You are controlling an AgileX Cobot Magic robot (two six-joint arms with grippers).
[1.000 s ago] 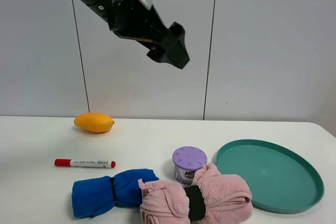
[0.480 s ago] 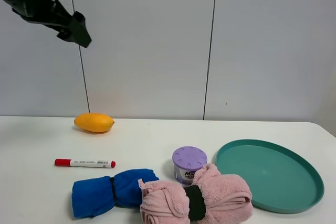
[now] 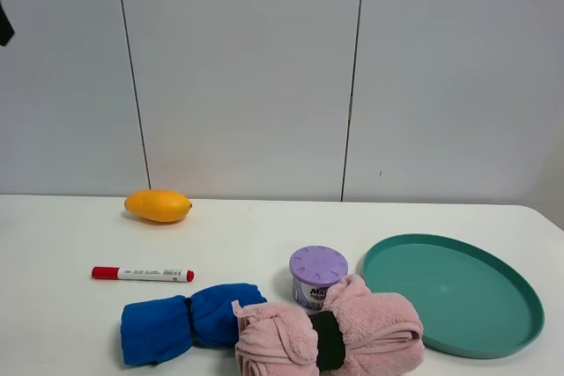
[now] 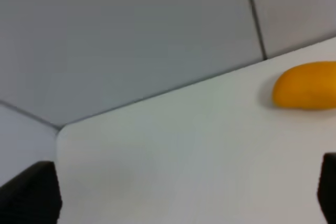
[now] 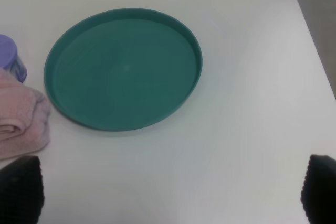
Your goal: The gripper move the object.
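Lying at the bench's [image 3: 264, 226] near edge, pink towel [image 3: 328, 334] touches blue towel [image 3: 189, 321], purple can [image 3: 317, 276] and, apparently, green tray [image 3: 452, 292]. Red marker [image 3: 142, 274] farther back; mango [image 3: 158, 205] by wall. Left fingers [image 4: 29, 192] spread wide, empty; right fingers [image 5: 21, 190] likewise apart.

A white table [image 3: 264, 244] is seen across the near half of the scene. Behind it a pale grey panelled wall [image 3: 247, 68] is set, divided by two thin dark vertical seams. Soft, even light is cast, with faint shadows.
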